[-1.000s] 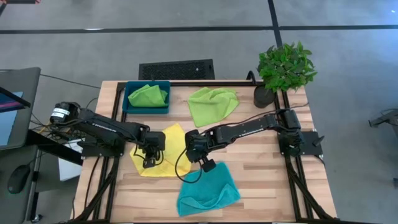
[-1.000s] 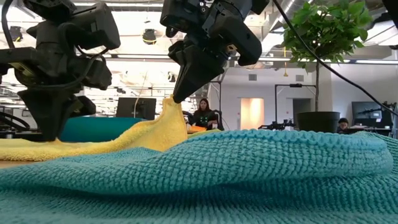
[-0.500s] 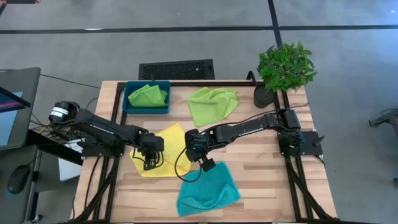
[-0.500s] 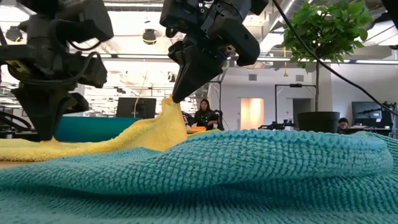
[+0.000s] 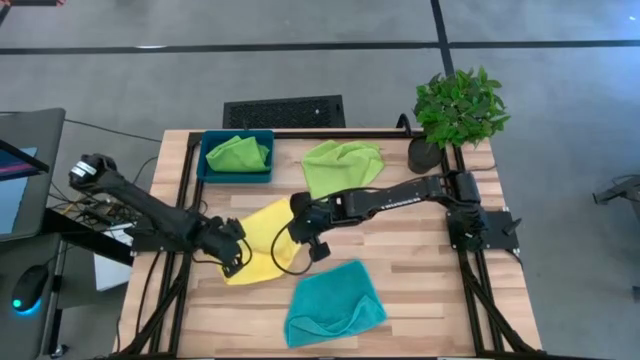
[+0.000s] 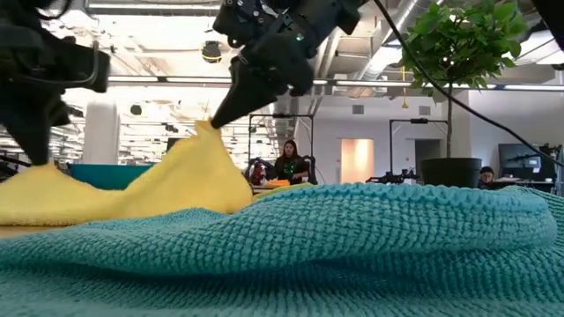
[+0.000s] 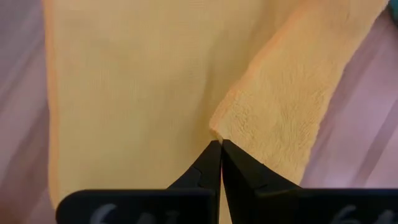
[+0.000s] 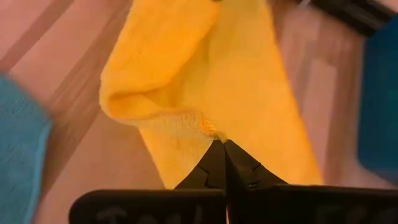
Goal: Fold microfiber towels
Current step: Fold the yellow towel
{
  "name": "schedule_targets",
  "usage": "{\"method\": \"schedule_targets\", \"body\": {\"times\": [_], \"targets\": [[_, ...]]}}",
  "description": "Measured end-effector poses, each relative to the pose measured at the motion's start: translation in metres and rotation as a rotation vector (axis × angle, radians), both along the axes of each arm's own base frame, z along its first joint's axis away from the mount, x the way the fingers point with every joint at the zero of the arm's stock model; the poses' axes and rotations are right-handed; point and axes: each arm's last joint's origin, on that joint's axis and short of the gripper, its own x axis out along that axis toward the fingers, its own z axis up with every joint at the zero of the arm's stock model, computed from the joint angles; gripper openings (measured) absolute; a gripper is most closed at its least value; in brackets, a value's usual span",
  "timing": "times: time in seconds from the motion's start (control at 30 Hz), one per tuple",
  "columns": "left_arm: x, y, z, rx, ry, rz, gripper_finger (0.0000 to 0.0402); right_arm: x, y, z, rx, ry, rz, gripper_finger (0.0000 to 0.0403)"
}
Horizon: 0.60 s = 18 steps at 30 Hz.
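High view: yellow towel (image 5: 262,240) pinched at two edges, one by each gripper.

Left to right: the left gripper (image 5: 231,258) is seen low at the yellow towel's left front edge, its fingers (image 7: 208,163) pressed together on a fold of the cloth. The dark-teal tray (image 5: 204,160) at the back left holds one lime green towel (image 5: 239,153); a second lime green towel (image 5: 342,166) lies crumpled on the table (image 5: 420,270) just right of it. The right gripper (image 5: 297,206) is clamped shut on the yellow towel's back right corner, which is lifted into a peak in the low view. The teal towel (image 5: 333,304) lies at the front centre, apart from both grippers. A potted plant (image 5: 458,112) stands at the back right corner.
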Motion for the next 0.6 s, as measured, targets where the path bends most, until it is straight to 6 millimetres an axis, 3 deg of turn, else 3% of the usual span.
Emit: {"method": "schedule_targets", "body": {"times": [0.4, 0.6], "targets": [[-0.034, -0.016, -0.004, 0.075, 0.107, 0.229, 0.0, 0.002, -0.033, 0.0, -0.047, -0.007, -0.153, 0.0007], [-0.039, -0.018, -0.006, 0.092, 0.117, 0.313, 0.0, 0.002, -0.041, 0.0, -0.045, -0.005, -0.171, 0.0007]]}}
